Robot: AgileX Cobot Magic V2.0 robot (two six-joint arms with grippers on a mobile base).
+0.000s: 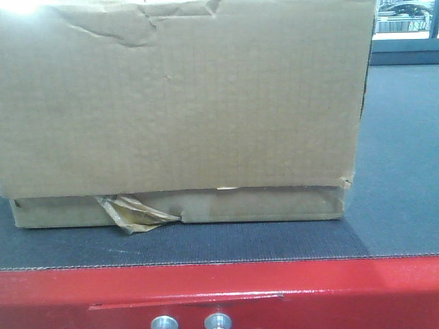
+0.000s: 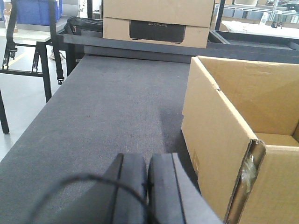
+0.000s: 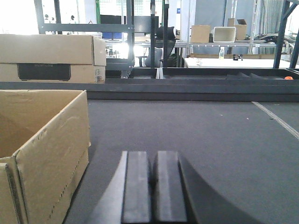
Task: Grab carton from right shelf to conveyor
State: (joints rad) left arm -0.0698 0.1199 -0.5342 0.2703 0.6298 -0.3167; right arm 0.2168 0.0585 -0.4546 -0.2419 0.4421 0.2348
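The carton (image 1: pixel 185 103), a big plain brown cardboard box with a torn tan tape scrap (image 1: pixel 134 212) at its bottom band, rests on the conveyor belt (image 1: pixel 398 178) behind the red frame (image 1: pixel 329 291). From the left wrist the open-topped carton (image 2: pixel 219 140) lies just right of my left gripper (image 2: pixel 148 161), whose jaws are shut and empty above the belt (image 2: pixel 107 116). From the right wrist the carton (image 3: pixel 51 135) lies left of my right gripper (image 3: pixel 152 158), also shut with nothing in it. Neither gripper touches the carton. The shelf is out of view.
Another cardboard box with a dark label (image 2: pixel 156 21) stands at the belt's far end, also the box (image 3: pixel 51 58) in the right wrist view. A black metal stand (image 2: pixel 46 60) and blue bins (image 2: pixel 35 10) are to the left. Tables and racks (image 3: pixel 224 42) lie beyond.
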